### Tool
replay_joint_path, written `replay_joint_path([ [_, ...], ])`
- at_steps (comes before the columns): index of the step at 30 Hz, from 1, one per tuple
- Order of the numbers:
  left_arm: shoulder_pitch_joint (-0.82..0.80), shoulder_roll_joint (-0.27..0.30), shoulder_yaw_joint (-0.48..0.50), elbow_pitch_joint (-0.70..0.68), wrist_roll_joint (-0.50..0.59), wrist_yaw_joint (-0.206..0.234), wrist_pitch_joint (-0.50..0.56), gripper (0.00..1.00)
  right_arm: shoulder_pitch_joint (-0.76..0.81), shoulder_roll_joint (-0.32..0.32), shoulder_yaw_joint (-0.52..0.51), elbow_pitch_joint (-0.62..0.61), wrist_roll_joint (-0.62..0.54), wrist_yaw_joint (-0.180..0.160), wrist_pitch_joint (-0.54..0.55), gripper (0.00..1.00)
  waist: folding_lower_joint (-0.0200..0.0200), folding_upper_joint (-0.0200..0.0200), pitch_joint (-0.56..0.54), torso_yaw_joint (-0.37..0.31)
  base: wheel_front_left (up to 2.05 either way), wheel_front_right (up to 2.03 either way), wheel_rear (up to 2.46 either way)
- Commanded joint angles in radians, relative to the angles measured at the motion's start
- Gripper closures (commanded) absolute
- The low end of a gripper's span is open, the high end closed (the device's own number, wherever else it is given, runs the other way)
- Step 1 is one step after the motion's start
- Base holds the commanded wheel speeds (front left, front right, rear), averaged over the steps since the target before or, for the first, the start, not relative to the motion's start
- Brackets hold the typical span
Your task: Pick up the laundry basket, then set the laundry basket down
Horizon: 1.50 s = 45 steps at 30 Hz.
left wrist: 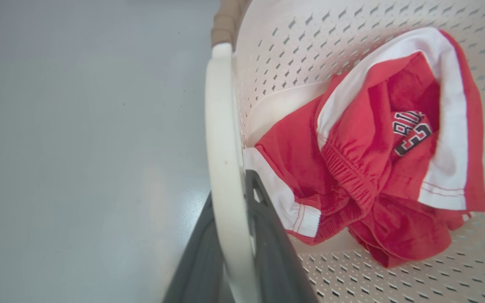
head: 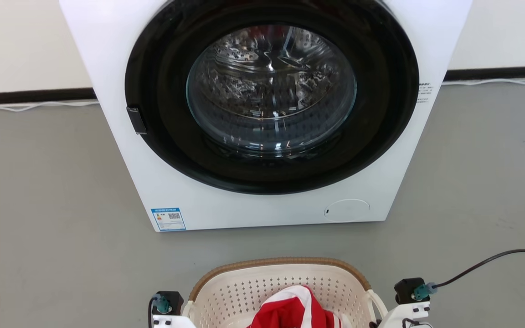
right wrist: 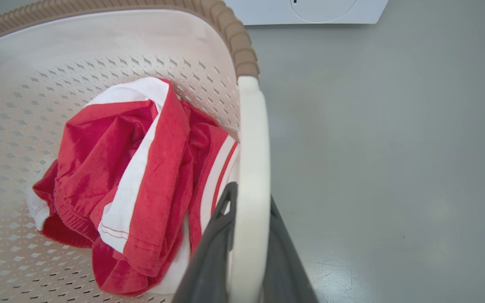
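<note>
Head view looks down on a white front-loading washing machine [head: 269,105] with its round door closed, standing on a grey floor [head: 39,205]. The laundry basket [head: 280,262] sits just before the robot, between its two arms and squarely facing the washer door, probably so that both arms can reach it evenly. I cannot tell whether its base rests on the floor or has left it.

A crumpled red garment with white stripes [right wrist: 141,176] lies loose in the middle of the basket, so the load looks balanced across the two sides.

Each white loop handle continues the line of the brown rim along the basket's side. The left handle [left wrist: 223,139] runs between the two dark fingers of the left end effector [left wrist: 230,198], which close against it from either side. The right handle [right wrist: 251,147] is pinched the same way by the right end effector [right wrist: 251,195]. Gripping both handles at once should keep the basket level, so the garment stays inside during a lift.
</note>
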Motion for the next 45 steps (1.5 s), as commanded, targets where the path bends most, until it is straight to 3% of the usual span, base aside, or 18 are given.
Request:
replay_joint_path([
  [1, -0.028, 0.016, 0.012, -0.007, -0.002, -0.007, -0.011, 1.00, -0.007, 0.019, 0.022, -0.029, 0.008, 0.016, 0.006, 1.00, 0.0001, -0.0001, -0.006, 0.000, 0.00, 0.00, 0.00],
  [45, -0.050, 0.017, -0.005, -0.003, -0.013, -0.024, 0.032, 1.00, -0.070, -0.012, 0.182, -0.032, 0.156, 0.016, 0.018, 1.00, 0.0001, -0.0001, -0.020, -0.027, 0.00, 0.00, 0.00],
])
